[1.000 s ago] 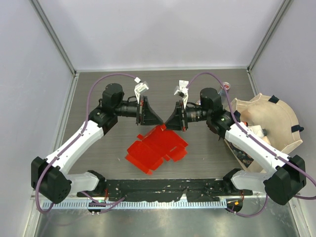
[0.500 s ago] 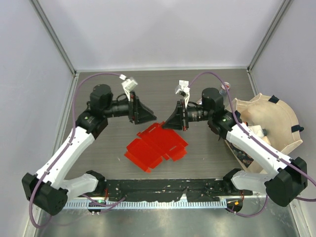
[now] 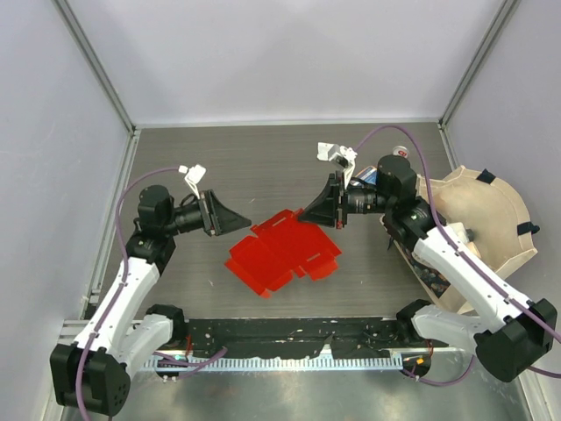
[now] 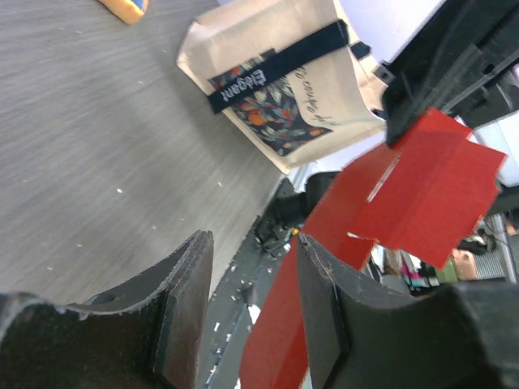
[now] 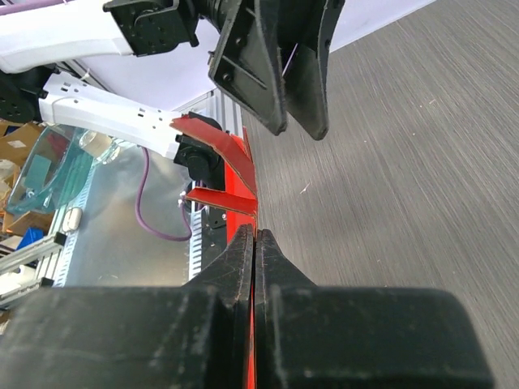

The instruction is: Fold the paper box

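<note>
Over the grey table, right gripper clamps the red paper box edge; left gripper gapes empty just beside.

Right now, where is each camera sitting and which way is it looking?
Top external: fixed above and behind the arms, looking down at the table, red paper box and bag; both arms show.
Left wrist: on the left arm, facing the bag past the open left pincer; its two fingers show.
Right wrist: on the right arm, facing the left arm; right pincer, shut on the box, shows.
Shared: both wrist views see the box and the other pincer.
</note>
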`<state>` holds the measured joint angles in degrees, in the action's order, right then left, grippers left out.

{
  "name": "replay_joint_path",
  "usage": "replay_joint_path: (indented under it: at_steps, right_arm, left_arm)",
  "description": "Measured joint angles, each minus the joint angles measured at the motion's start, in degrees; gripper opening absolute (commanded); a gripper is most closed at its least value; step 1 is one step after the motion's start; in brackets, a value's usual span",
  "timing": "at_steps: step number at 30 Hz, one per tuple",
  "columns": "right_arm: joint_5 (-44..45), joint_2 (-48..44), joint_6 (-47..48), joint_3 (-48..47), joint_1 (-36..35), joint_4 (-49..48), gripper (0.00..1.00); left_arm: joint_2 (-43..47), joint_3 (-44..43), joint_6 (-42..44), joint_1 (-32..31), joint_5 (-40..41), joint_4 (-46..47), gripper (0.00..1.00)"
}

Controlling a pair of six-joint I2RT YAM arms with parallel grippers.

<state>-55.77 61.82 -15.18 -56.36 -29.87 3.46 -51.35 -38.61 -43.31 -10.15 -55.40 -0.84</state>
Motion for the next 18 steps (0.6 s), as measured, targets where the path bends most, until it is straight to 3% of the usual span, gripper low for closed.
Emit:
replay_joint_path:
  at_steps: [9, 13, 18]
  right_arm:
    - [-1.6, 3.19, -2.45, 0.02, 0.33, -3.32, 0.01]
    - [-2.12, 3.15, -4.55, 0.13, 0.33, -6.49, 0.01]
    - [-2.27, 2.95, -5.55, 0.17, 0.33, -7.56, 0.01]
  left_arm:
    - [3.43, 1.79, -6.32, -1.88, -6.45, 13.05, 0.53]
    - [3.98, 1.77, -6.01, -4.33, -7.87, 14.36, 0.46]
    - [4.04, 1.77, -5.25, -4.79, -8.04, 13.86, 0.51]
